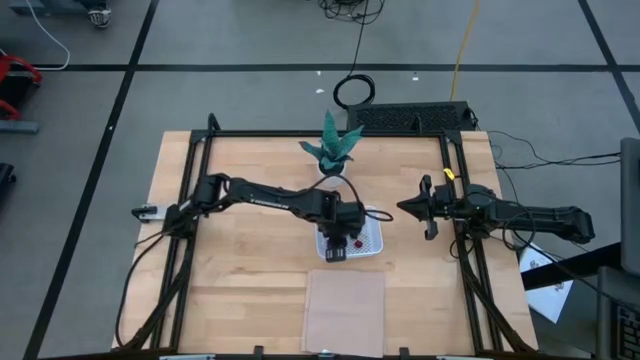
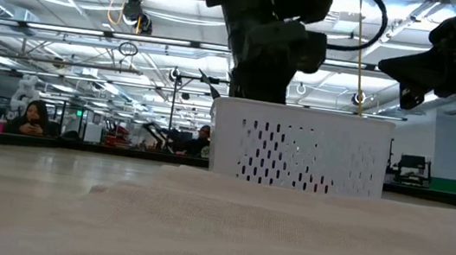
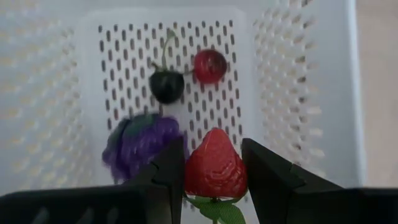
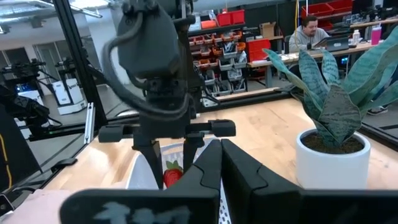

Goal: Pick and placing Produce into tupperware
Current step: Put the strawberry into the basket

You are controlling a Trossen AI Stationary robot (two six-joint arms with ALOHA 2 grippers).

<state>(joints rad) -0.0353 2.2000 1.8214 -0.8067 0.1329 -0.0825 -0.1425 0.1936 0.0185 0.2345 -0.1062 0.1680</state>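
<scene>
White perforated plastic tupperware (image 3: 311, 93) sits under the left gripper (image 3: 214, 171), clamped on 1 red strawberry (image 3: 214, 165) (3 fruits below), while the right gripper (image 1: 418, 209) waits closed.

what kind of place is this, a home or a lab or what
Most likely a robotics lab or workshop: shelves of red bins behind the wooden table, a person at a desk, and open industrial ceiling lights.
</scene>
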